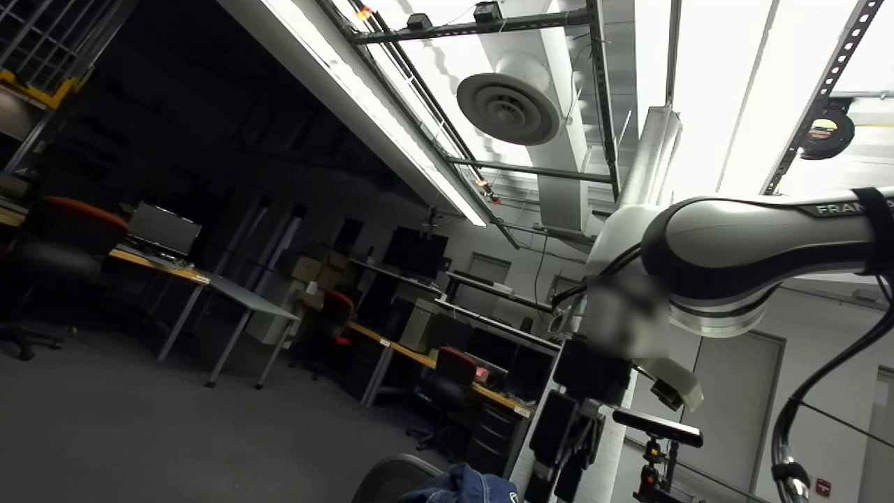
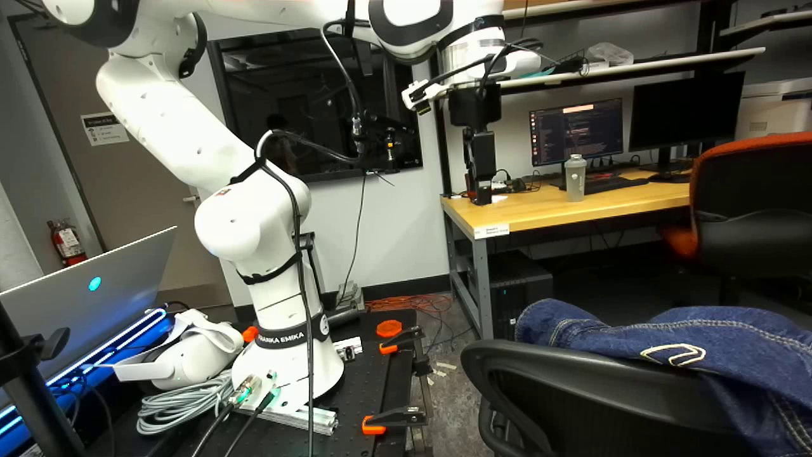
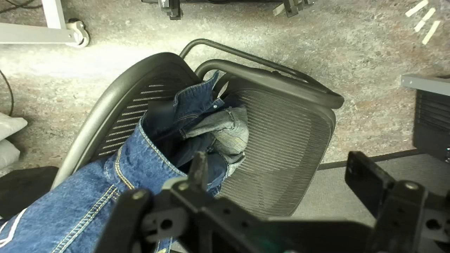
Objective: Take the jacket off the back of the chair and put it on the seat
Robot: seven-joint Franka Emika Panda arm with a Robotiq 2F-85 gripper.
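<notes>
Jaws parted wide, the Robotiq gripper [image 3: 276, 170] hangs higher than the mesh chair [image 3: 269, 123], apart from the blue denim jacket [image 3: 144, 161] but masking part of it in the wrist view; the jacket drapes over the mesh chair's back [image 3: 137, 105], a paler fold [image 3: 233, 135] drooping over the seat [image 3: 277, 151], contact hard to judge; both exterior views crop jacket and mesh chair, the seat out of sight; in an exterior view blurring hides part of the Franka Panda arm [image 1: 740, 234]; beyond the mesh chair, a wood-topped desk [image 2: 533, 212] holds a shaker bottle [image 2: 575, 179] and a lit monitor [image 2: 576, 134], its text illegible; an orange-edged office chair [image 2: 755, 241] there runs out of frame.
</notes>
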